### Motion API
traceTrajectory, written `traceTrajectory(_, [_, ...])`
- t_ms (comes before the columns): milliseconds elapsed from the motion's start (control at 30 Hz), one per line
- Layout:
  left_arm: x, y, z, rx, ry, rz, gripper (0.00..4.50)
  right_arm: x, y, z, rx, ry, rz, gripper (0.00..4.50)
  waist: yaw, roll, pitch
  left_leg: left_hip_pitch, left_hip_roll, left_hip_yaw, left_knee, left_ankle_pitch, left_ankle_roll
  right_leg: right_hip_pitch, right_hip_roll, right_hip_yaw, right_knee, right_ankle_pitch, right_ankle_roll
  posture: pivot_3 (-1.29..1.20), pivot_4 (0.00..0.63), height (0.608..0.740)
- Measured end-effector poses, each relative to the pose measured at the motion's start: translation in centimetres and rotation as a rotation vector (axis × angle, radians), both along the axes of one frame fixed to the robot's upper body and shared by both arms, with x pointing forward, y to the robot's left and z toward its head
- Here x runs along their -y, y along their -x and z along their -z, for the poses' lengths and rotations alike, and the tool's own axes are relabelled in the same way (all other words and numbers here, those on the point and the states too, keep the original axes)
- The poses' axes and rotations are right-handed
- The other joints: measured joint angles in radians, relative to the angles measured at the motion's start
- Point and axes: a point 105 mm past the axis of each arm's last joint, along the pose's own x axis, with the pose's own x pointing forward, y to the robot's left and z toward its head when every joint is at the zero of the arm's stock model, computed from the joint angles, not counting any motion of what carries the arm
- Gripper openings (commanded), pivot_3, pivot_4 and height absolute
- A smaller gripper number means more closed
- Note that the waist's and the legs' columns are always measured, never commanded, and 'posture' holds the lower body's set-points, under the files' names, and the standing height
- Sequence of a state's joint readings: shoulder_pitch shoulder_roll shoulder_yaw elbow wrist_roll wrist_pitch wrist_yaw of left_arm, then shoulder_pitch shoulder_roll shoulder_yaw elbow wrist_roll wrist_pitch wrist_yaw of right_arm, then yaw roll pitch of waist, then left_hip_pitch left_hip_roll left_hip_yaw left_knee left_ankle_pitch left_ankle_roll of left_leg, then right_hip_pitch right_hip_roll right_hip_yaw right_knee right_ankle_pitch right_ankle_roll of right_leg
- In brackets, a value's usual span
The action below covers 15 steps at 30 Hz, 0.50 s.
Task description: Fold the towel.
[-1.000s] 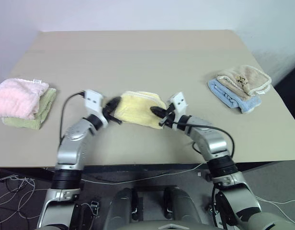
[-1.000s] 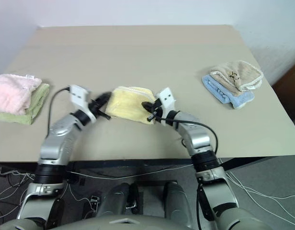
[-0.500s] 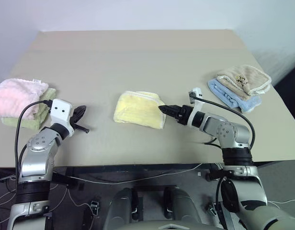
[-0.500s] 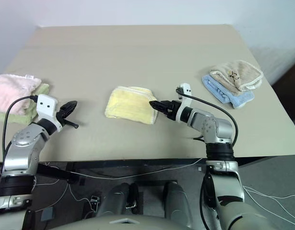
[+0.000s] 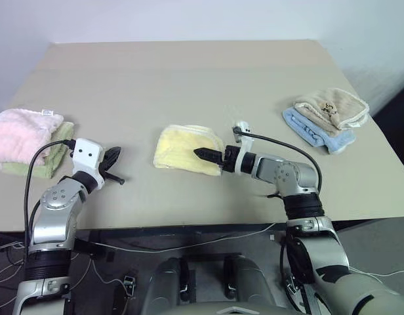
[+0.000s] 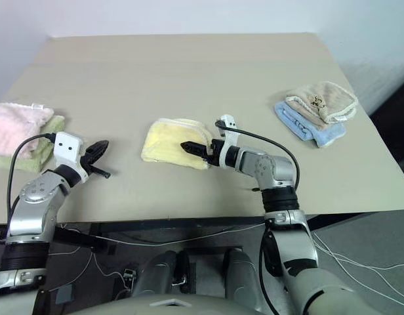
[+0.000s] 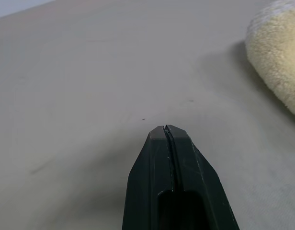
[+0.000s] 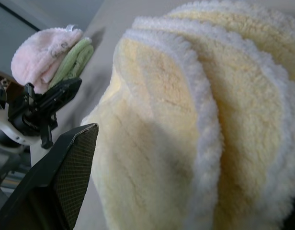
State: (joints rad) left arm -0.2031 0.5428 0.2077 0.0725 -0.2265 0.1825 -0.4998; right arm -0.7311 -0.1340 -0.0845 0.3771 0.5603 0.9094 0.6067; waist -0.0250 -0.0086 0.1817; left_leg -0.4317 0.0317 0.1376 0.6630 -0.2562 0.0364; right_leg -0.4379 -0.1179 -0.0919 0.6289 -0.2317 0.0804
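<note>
A pale yellow terry-cloth towel (image 5: 187,149) with a lighter stitched edge lies folded into a thick, soft bundle near the middle of the flat beige tabletop (image 5: 189,79), its plush layers stacked with rounded white-fringed borders. The right gripper (image 5: 201,155) reaches over the towel's near right corner with its black fingers spread wide, gripping nothing. The left gripper (image 5: 111,159) hovers over bare table well to the left of the towel, its two black fingers pressed together and empty. At the table's left edge a fluffy pink towel (image 5: 23,132) sits on a folded green cloth (image 5: 41,162). At the right, a beige-tan towel with dark embroidery (image 5: 333,107) rests on a folded light blue cloth (image 5: 315,133).
</note>
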Motion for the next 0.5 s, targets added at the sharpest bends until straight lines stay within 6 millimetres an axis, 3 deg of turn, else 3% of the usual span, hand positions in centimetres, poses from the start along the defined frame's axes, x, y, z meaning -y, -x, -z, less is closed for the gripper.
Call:
traceTrajectory(433, [1.0,0.0,0.6,-0.012,0.005,0.021,0.00,0.9,-0.4,-0.9,-0.038,-0.097,0.047,0.06,-0.001,0.000,0.000,-0.001,0.000,0.000,0.000,0.001,0.000,-0.001,0.000,0.000,0.000,0.000,0.000,0.00,0.150,0.740])
traceTrajectory(500, [1.2,0.0,0.8,-0.015,0.009,0.028,0.00,1.2,-0.4,-1.6,-0.022,-0.114,0.053,0.02,-0.001,0.000,0.000,-0.001,0.000,0.000,0.000,0.000,0.000,-0.001,0.000,0.000,0.000,0.000,0.000,0.00,0.150,0.740])
